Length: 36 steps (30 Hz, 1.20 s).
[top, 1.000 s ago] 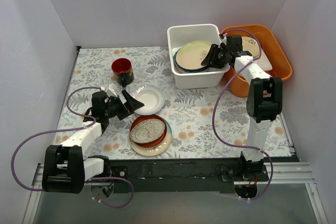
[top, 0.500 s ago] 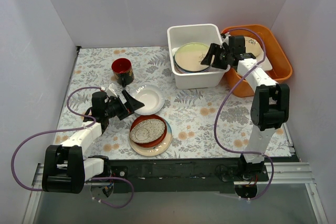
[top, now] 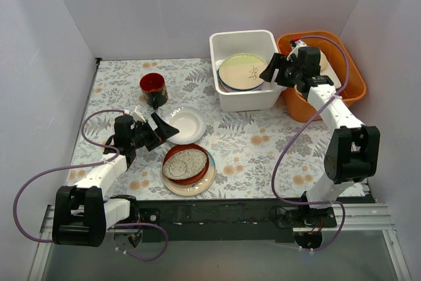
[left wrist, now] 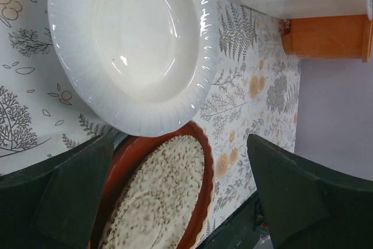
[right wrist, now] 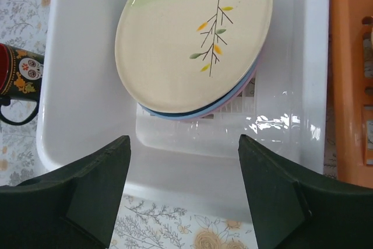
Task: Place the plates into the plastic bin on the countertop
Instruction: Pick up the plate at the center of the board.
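Observation:
The white plastic bin (top: 227, 39) stands at the back right of the patterned countertop (top: 256, 143). In it lies a pale cream plate with a leaf sprig (top: 242, 70), also in the right wrist view (right wrist: 195, 33), on top of blue and pink plate edges (right wrist: 192, 115). My right gripper (top: 271, 70) is open and empty above the bin's right front corner. My left gripper (top: 164, 126) is open and empty, next to a white ribbed plate (top: 186, 123) (left wrist: 131, 45). Nearer lies a red-brown plate with a speckled oval dish (top: 185, 164) (left wrist: 157, 196) on a cream-and-blue plate (top: 205, 181).
A small dark-red cup (top: 153, 88) (right wrist: 17, 77) stands left of the bin. An orange tub (top: 348, 74) (right wrist: 349, 74) holding dishes sits against the bin's right side. White walls close in the left, back and right.
My right gripper has drawn back to the right, from over the plates to the bin's right edge. The cream plate stays in the bin. The left arm has barely moved.

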Each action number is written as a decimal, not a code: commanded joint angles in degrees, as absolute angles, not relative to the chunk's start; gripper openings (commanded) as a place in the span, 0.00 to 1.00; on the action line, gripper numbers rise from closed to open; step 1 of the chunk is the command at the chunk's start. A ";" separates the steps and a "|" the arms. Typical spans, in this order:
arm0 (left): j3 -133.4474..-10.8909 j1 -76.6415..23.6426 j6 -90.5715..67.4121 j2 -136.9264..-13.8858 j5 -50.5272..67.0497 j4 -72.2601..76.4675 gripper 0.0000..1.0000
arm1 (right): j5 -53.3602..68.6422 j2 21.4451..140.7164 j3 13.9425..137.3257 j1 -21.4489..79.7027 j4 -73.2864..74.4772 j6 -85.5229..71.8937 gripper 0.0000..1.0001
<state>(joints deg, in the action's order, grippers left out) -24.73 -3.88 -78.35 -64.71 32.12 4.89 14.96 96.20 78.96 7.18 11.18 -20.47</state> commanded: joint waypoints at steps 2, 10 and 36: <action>-26.10 -3.96 -77.34 -63.10 28.66 2.90 0.98 | 12.92 88.51 76.20 6.94 3.16 -20.66 0.82; -26.28 -4.04 -78.13 -66.44 26.81 3.16 0.98 | 15.55 86.75 75.24 7.29 2.73 -21.36 0.82; -24.08 -3.96 -85.17 -87.18 30.76 24.16 0.54 | 23.82 74.36 62.05 11.69 -0.88 -24.35 0.82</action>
